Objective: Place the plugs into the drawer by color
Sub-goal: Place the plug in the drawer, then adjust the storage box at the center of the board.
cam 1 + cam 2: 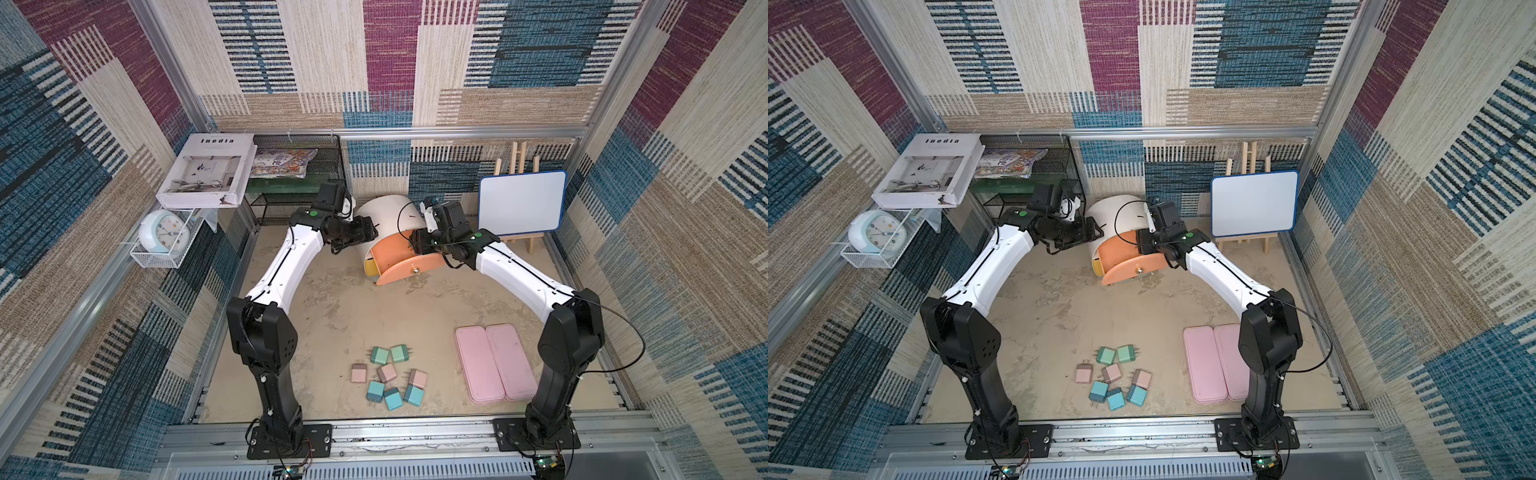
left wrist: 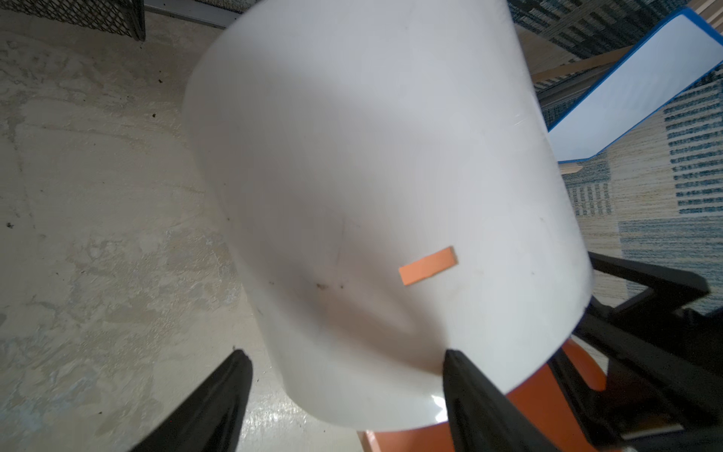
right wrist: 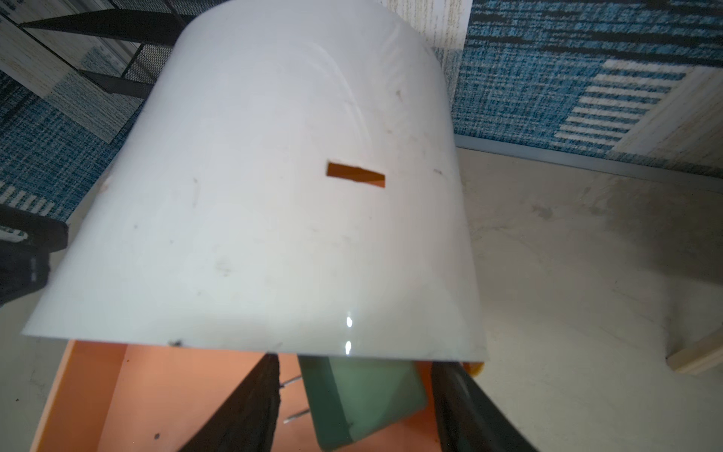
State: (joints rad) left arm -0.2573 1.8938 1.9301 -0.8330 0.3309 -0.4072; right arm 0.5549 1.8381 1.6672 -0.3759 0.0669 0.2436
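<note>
Peach drawer (image 1: 392, 253) of the drawer cabinet (image 1: 386, 214), at the far centre of the tabletop (image 1: 345, 307), is found pulled out. The right gripper (image 3: 357, 360) is positioned over it with jaws apart. One green plug (image 3: 364, 399) is seen between them inside the peach compartment, apparently not pinched. The left gripper (image 2: 343, 350) is held at the drum's left side, jaws apart and nothing clamped. This is judged a brace so the cabinet is not shoved. Eight plugs (image 1: 387, 372) lie clustered near centre: two green, three pink, three blue. Green is evidently assigned to peach.
</note>
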